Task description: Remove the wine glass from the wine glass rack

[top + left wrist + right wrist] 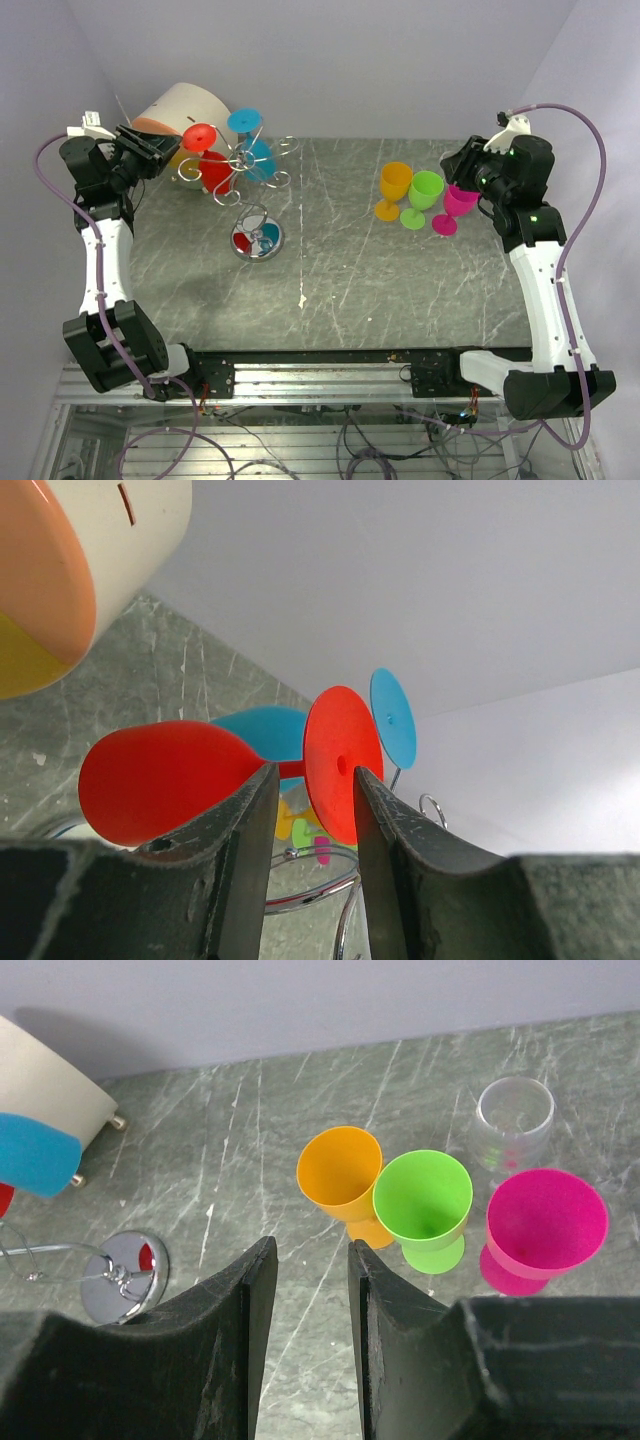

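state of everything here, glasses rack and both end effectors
wine glass rack, standing
red wine glass, hanging on rack
blue wine glass, hanging on rack
orange glass, upright on table
green glass, upright on table
pink glass, upright on table
clear glass, upright
left end effector, open around red glass foot
right end effector, open, empty

Crowded back-left corner, open middle.
Beige drum with orange face (190,105) close behind silver wire rack (257,240) hung with red plastic wine glass (215,172) and blue plastic wine glass (260,160); orange plastic goblet (393,185), green plastic goblet (425,190), pink plastic goblet (460,200) grouped back right; bare grey stone-look table (340,270) between.
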Robot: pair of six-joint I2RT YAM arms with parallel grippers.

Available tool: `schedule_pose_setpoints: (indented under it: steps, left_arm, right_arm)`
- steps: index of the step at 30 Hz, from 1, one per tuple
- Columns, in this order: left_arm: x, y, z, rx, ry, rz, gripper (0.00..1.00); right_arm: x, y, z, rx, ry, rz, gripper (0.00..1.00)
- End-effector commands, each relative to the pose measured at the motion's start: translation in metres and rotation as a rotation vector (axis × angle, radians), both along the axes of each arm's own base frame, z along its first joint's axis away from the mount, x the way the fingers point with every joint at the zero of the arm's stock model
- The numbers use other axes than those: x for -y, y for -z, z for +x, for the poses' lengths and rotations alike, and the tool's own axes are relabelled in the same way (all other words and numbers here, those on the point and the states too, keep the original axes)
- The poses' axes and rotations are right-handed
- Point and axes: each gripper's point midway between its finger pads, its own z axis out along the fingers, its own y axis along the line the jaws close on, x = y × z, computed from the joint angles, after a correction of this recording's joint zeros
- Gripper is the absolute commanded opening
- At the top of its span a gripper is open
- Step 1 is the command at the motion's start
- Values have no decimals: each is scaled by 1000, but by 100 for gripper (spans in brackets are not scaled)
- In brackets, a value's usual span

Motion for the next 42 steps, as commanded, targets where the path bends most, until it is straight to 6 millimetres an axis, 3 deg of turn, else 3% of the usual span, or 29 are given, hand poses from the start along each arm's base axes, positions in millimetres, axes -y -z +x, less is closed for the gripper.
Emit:
schedule_pose_setpoints:
  steps: [1, 13, 28, 37, 42]
  left_arm:
    - [6, -14, 3, 44, 20, 25, 46]
    - [18, -15, 4, 51, 48, 20, 41]
    - [27, -30, 0, 87, 92, -76, 7]
    - [33, -40, 1, 133, 138, -217, 7]
    - [35, -44, 8, 130, 123, -193, 7]
  right_arm:
    - [-3, -9, -4, 40, -12, 7, 34]
    - [-3, -4, -2, 30, -10, 9, 34]
    - [-1, -4, -2, 39, 2, 11, 34]
    - [0, -6, -3, 54, 8, 15, 34]
    - [-1, -8, -3, 65, 6, 21, 34]
